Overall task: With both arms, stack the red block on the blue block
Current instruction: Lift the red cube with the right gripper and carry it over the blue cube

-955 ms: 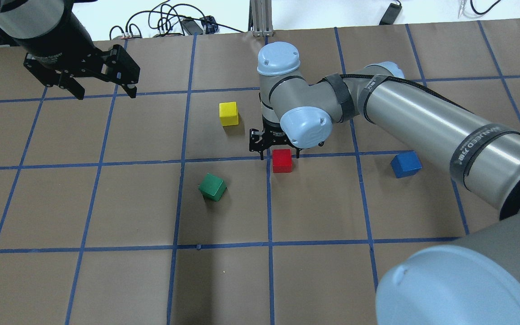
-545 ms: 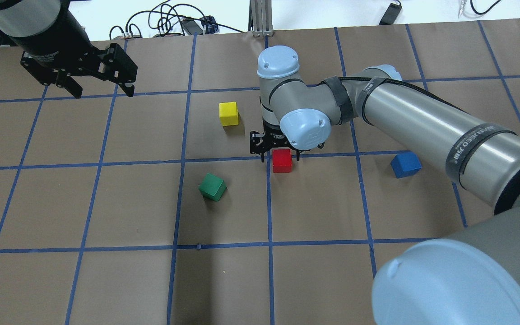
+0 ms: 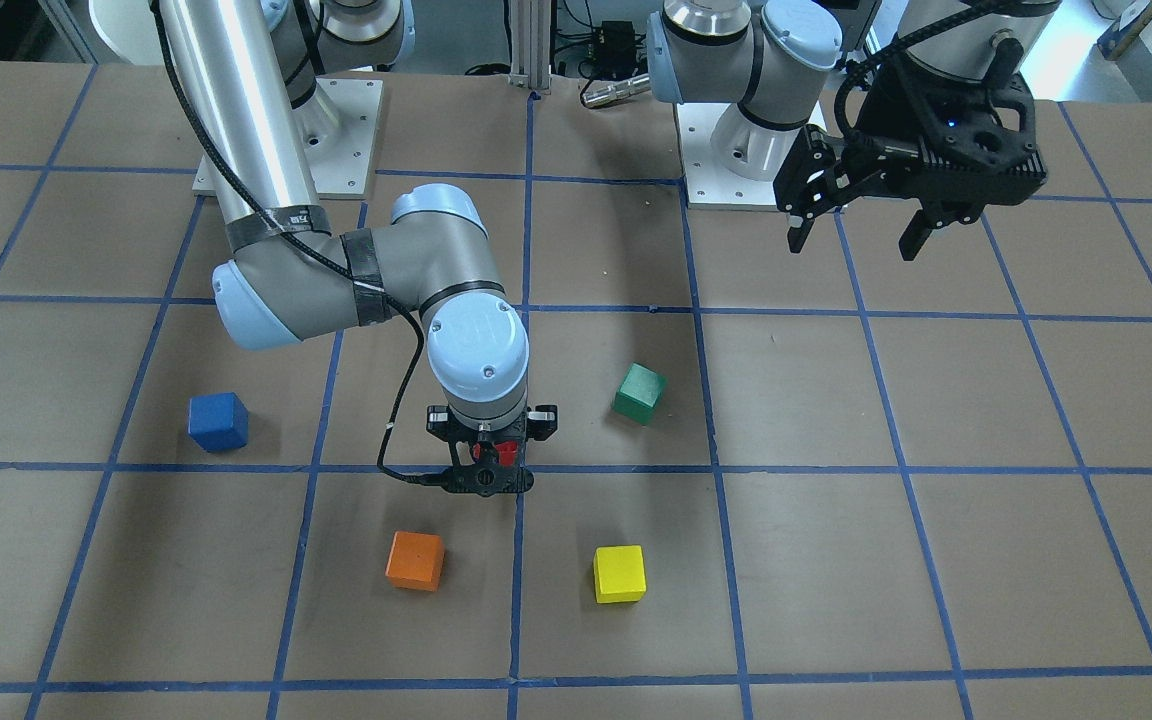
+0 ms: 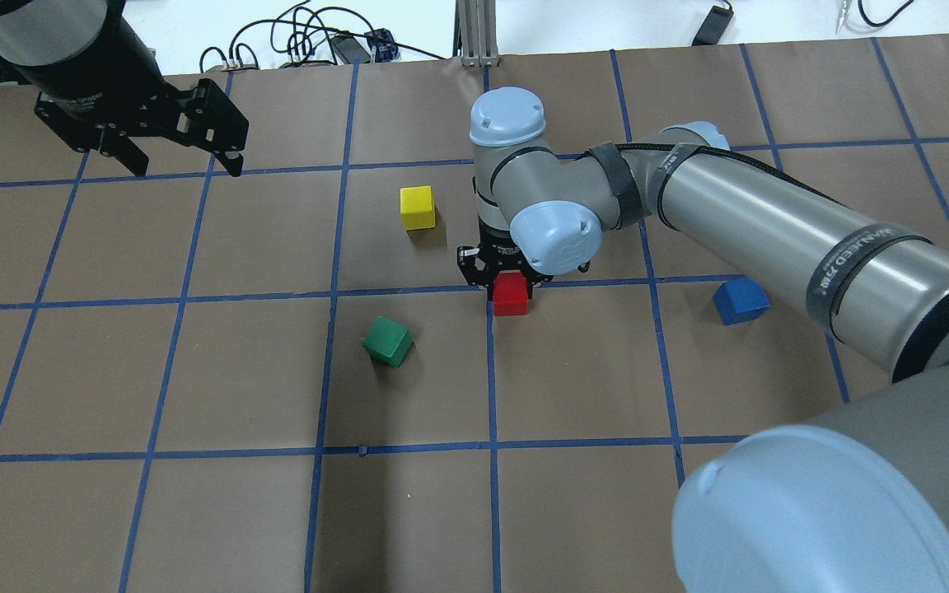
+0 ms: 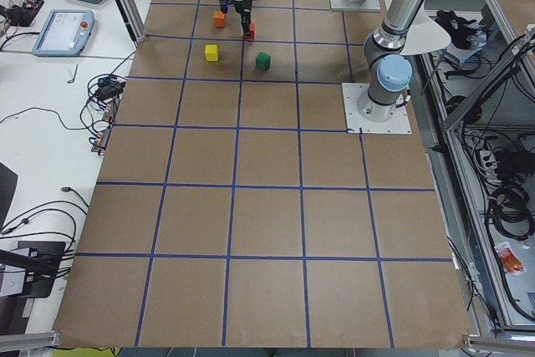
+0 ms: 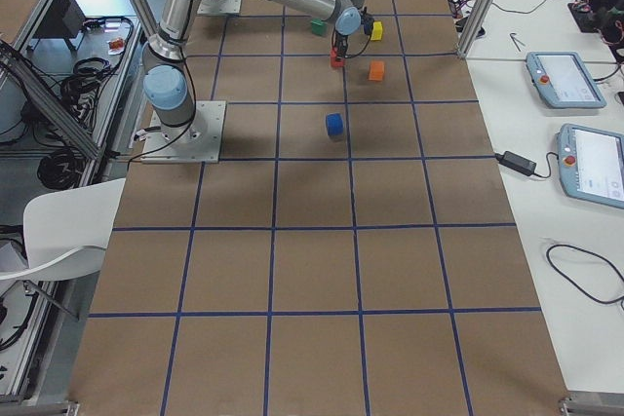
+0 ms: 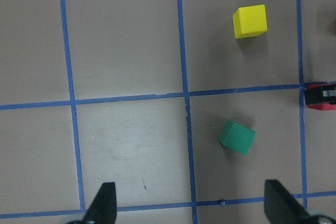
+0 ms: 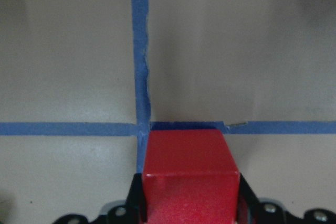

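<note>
The red block sits on a blue tape crossing near the table's middle. My right gripper reaches straight down over it, and its fingers press both sides of the block, as the right wrist view shows. The block looks to rest on the table. The blue block stands alone to the right, also seen in the front view. My left gripper hangs open and empty above the far left of the table.
A green block lies tilted left of the red block. A yellow block stands beyond it. An orange block shows in the front view, hidden under my right arm in the overhead view. Cables lie past the far edge.
My right gripper has come down around the red block and its fingers have closed in from wide apart onto the block's sides. The left gripper has barely moved.
</note>
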You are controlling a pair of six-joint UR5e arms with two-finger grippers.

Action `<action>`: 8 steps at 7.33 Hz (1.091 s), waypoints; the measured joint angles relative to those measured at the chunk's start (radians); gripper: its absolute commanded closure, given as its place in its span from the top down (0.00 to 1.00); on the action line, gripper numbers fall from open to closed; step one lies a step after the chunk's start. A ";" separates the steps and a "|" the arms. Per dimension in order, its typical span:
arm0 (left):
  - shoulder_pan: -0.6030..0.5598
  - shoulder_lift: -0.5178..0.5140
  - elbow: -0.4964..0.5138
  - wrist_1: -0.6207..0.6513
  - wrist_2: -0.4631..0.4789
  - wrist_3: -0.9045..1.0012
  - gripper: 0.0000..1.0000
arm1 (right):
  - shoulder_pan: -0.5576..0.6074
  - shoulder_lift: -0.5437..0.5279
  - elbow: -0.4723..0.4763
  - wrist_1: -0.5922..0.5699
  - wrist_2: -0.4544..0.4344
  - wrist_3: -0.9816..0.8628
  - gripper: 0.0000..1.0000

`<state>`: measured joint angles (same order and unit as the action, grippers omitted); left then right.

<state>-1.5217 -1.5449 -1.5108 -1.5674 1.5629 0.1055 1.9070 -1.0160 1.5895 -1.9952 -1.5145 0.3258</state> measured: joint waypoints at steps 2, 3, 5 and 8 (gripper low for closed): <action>0.000 0.001 0.001 0.001 0.000 0.001 1.00 | -0.012 -0.011 -0.013 0.011 0.001 0.000 0.00; 0.000 0.002 0.000 0.000 0.000 0.001 1.00 | -0.032 -0.036 -0.027 0.039 0.000 -0.001 0.00; 0.000 0.001 -0.001 0.000 -0.001 0.001 1.00 | -0.102 -0.101 -0.068 0.156 -0.003 -0.011 0.00; -0.002 0.006 -0.012 -0.002 -0.001 0.000 1.00 | -0.247 -0.163 -0.112 0.294 -0.012 -0.127 0.00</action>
<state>-1.5233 -1.5386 -1.5233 -1.5690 1.5620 0.1058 1.6599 -1.1785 1.4775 -1.7014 -1.5265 0.1989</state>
